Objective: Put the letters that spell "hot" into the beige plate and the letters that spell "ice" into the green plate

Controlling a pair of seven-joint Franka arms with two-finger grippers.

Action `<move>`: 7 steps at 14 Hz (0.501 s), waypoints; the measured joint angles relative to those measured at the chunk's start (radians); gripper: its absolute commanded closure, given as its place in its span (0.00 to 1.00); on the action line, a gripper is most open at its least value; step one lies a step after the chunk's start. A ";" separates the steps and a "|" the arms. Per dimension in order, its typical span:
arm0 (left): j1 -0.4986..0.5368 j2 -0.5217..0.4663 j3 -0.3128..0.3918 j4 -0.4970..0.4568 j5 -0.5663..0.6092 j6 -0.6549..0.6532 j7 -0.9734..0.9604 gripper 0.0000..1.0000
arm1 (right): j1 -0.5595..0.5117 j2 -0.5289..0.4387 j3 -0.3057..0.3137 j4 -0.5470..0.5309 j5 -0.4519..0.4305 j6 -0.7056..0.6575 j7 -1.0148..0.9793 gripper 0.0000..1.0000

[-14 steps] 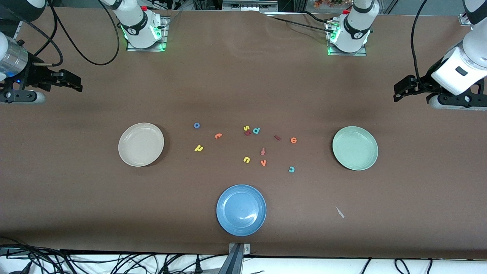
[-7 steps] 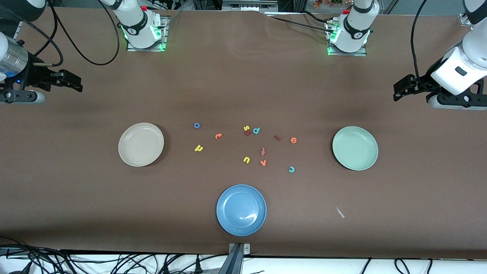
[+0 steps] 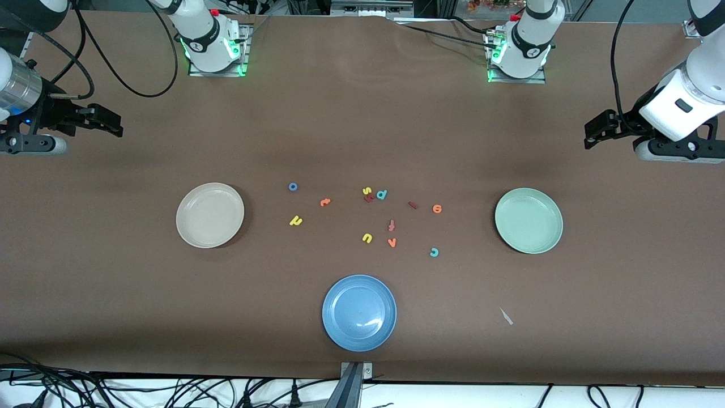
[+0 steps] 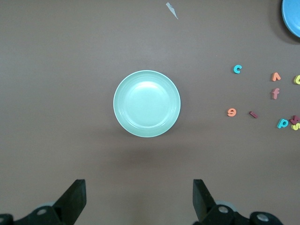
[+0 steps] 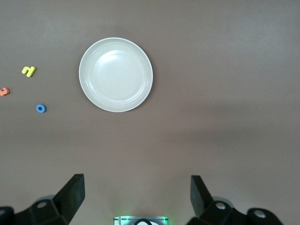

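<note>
- Our left gripper (image 3: 593,131) and right gripper (image 3: 110,123) hang wide and empty over the surface (image 3: 362,113) ends.
- We take the blue o (image 3: 293,186), nearest the beige plate (image 3: 187,231), from above, pinching its ring.
- We leave the i (image 3: 413,205) for the green plate (image 3: 506,235).

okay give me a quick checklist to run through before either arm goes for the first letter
1. Beige plate holds nothing: ok.
2. Green plate holds nothing: ok.
3. Left gripper open, holding nothing, over bare table at its own end: ok.
4. Right gripper open, holding nothing, over bare table at its own end: ok.
5. Yellow h, blue o and orange t lie apart from each other, toward the beige plate: ok.
6. Dark red i, orange e and teal c lie apart, toward the green plate: ok.
</note>
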 measured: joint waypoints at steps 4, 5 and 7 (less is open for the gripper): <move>0.000 0.000 0.001 0.014 0.000 -0.007 0.000 0.00 | 0.000 0.000 0.000 0.000 0.000 0.000 0.000 0.00; 0.000 0.000 0.002 0.014 0.000 -0.007 0.000 0.00 | 0.000 0.000 0.000 0.000 0.000 0.000 0.000 0.00; 0.000 0.000 0.002 0.014 0.000 -0.007 0.000 0.00 | 0.000 0.000 -0.001 0.000 0.000 0.000 0.000 0.00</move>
